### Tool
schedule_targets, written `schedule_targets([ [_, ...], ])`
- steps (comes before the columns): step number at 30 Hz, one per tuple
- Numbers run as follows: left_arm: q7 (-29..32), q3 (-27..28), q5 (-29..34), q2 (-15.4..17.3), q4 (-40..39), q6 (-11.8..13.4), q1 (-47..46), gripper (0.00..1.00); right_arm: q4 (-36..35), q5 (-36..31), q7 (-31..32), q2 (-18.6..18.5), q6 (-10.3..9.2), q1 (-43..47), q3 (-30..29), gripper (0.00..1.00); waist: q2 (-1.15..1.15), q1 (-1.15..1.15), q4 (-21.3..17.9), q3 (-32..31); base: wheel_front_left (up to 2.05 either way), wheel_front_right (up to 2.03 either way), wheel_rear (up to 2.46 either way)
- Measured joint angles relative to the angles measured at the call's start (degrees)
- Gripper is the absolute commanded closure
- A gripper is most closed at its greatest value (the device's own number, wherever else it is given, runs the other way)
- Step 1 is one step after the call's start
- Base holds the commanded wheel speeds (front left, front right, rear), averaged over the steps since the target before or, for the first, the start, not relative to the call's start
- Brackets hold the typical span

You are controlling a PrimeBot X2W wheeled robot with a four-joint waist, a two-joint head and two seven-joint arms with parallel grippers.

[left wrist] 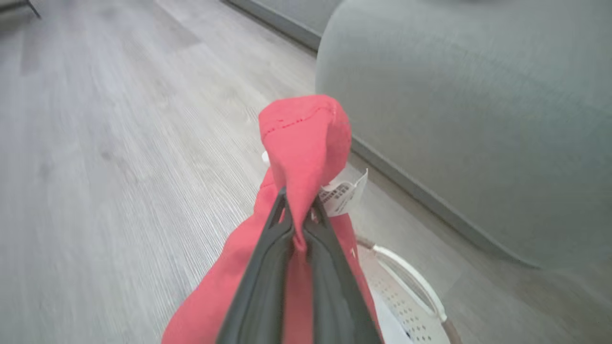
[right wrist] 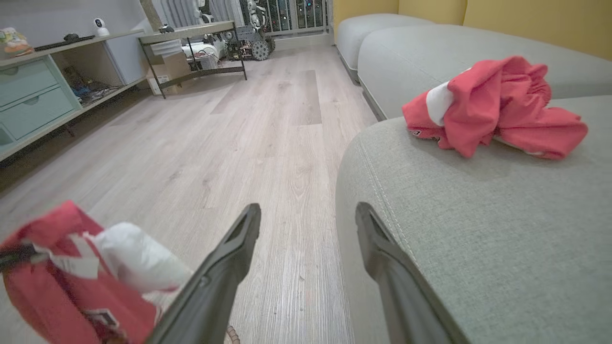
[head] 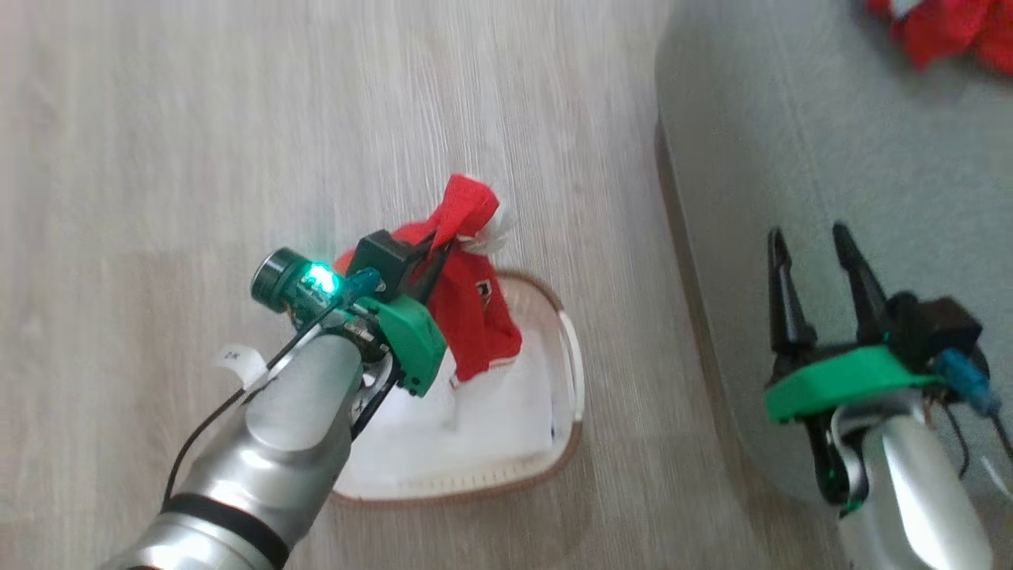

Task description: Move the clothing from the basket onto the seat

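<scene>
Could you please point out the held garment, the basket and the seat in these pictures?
held garment (left wrist: pixel 306 138): left wrist view, on its red folded top.
basket (head: pixel 577 372): head view, on its white handle.
seat (head: pixel 831 142): head view, on the bare cushion top.

Soft, even indoor light, bright. The head view is smeared by motion: the floor (head: pixel 158 158) looks washed-out and streaky, and a green lamp (head: pixel 320 277) glows on the left wrist. In the left wrist view the held garment (left wrist: pixel 301 138) is fairly sharp, the seat (left wrist: pixel 478 119) hazy. The right wrist view is crispest, lines bowing at its edges; the crumpled garment (right wrist: pixel 497 105) casts a faint shadow on the seat, while the held garment there is blurred.
</scene>
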Motion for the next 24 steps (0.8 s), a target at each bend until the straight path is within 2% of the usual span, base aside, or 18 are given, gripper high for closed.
schedule_targets([
  [7,0.1,0.2,-1.2,0.0,-4.3,0.0,0.9,1.0,3.3,-0.5,0.0,0.0,0.0,4.6,0.4,0.0,0.0,0.0,1.2,-10.9,0.0,0.0,0.0],
  [13,1.3,0.5,-2.0,0.0,-8.5,0.2,0.8,1.0,4.5,-0.6,0.0,0.0,0.0,6.3,3.1,0.0,0.0,0.0,2.0,-18.2,0.0,0.0,0.0],
  [19,3.4,1.5,-2.9,0.1,-12.5,1.1,0.0,1.0,5.2,-0.3,0.0,0.0,0.0,6.2,7.6,0.0,0.0,0.0,2.6,-21.8,0.0,0.0,0.0],
  [24,4.9,1.5,-2.9,0.2,-15.0,1.4,-0.9,1.0,5.4,1.5,0.0,0.0,0.0,4.8,14.8,0.0,0.0,0.0,2.9,-23.0,0.0,0.0,0.0],
])
